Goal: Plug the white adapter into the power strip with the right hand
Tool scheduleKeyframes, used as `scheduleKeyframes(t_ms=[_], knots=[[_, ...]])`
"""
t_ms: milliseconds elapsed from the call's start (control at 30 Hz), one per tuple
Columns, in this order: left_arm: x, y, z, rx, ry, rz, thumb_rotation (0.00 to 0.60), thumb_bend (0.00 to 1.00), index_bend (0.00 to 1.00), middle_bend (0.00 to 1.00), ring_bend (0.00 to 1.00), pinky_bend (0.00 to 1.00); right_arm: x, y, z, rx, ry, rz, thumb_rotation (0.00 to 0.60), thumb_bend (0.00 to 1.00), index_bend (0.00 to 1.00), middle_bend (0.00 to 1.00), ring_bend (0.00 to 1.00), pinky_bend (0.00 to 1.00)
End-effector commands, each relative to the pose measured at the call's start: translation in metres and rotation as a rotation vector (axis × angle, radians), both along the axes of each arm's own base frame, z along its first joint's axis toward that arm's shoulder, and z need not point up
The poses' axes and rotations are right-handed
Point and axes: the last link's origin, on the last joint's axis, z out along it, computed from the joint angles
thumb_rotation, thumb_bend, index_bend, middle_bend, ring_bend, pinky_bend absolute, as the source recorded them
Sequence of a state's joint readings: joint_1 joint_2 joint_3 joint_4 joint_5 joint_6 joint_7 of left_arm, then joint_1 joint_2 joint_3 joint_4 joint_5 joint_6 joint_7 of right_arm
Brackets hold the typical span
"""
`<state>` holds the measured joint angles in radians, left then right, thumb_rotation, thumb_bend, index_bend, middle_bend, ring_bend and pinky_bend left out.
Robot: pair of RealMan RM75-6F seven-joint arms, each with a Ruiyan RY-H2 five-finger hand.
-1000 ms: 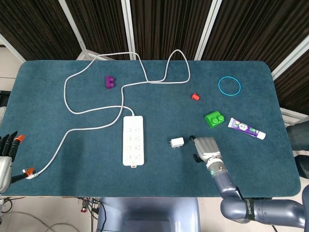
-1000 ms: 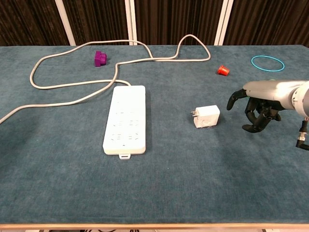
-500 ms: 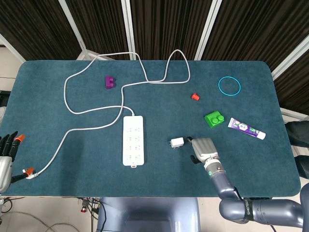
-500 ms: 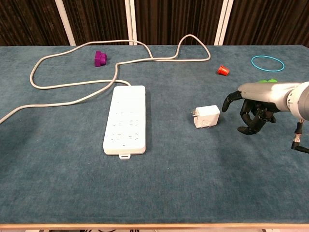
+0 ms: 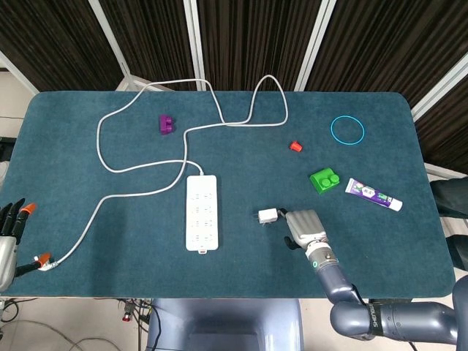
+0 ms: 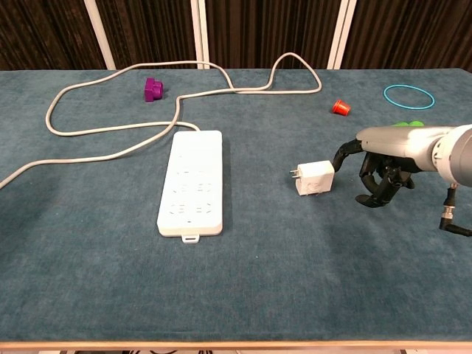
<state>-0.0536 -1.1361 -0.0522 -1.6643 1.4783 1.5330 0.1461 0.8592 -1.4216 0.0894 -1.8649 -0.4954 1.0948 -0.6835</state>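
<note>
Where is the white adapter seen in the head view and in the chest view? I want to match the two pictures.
Head view: the white adapter lies right of the picture's centre and below it, just left of the right hand.
Chest view: the white adapter lies right of centre, again just left of the right hand.
Shared landmark: the power strip, to the adapter's left in both.

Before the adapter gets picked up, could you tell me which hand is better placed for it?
The right hand: it sits beside the white adapter, fingers apart. The left hand lies at the table's far-left edge.
</note>
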Motion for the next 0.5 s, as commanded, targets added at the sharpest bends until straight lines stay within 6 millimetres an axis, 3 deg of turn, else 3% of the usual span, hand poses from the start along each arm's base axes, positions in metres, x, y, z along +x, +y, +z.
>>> scheduleKeyframes(t_ms=[33,500], knots=[[0.0,0.0,0.0,0.0,0.0,0.001,0.6,0.1,0.12,0.0,0.0,0.0,0.001,0.0,0.0,-0.001,-0.002,0.002,0.6,0.47,0.23,0.72,0.81,0.72],[0.0,0.0,0.0,0.0,0.0,0.002,0.6,0.1,0.12,0.0,0.0,0.0,0.011,0.004,-0.001,0.005,-0.015,0.032,0.6,0.47,0.23,0.72,0.81,0.72]])
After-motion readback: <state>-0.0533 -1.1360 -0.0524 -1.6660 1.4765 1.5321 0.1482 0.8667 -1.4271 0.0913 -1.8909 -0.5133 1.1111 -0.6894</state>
